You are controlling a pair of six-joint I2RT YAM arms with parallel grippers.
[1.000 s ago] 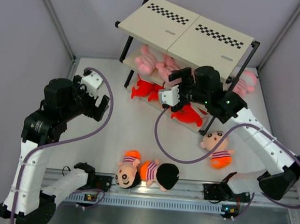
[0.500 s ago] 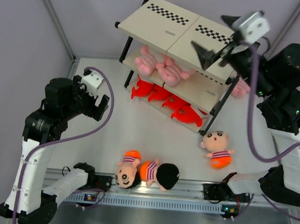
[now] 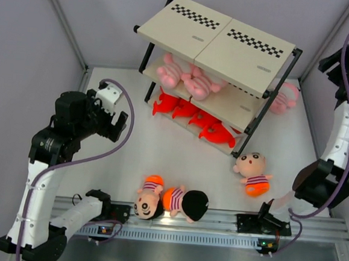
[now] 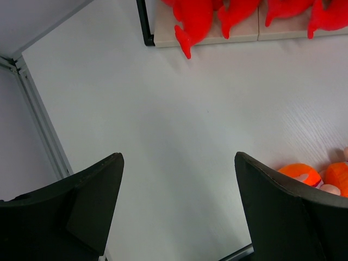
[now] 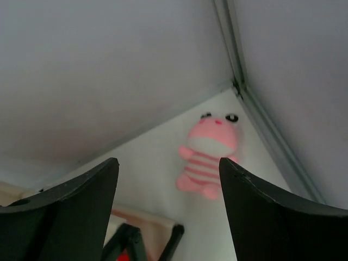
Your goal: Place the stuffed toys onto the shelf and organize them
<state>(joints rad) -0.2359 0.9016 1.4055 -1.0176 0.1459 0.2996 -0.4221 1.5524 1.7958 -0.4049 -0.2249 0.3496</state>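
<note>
The shelf (image 3: pixel 224 40) stands at the back. Two pink plush animals (image 3: pixel 185 77) lie on its middle tier. A third pink plush (image 3: pixel 284 97) lies on the table behind the shelf's right end; in the right wrist view (image 5: pixel 209 149) it shows face up below my jaws. One boy doll (image 3: pixel 253 172) sits right of centre, and two more (image 3: pixel 172 201) lie at the front rail. My right gripper (image 3: pixel 340 59) (image 5: pixel 168 160) is raised at the far right, open and empty. My left gripper (image 3: pixel 117 126) (image 4: pixel 178 156) hangs open and empty over bare table at the left.
Several red plush toys (image 3: pixel 193 117) (image 4: pixel 196 19) fill the shelf's bottom tier. Grey walls close in the table on the left, back and right. The metal rail (image 3: pixel 216 218) runs along the front edge. Orange doll parts (image 4: pixel 298 173) show by my left gripper's right finger.
My right arm has pulled back from the shelf's middle tier, risen and swung out to the far right, above the third pink plush. The left arm has barely moved.
</note>
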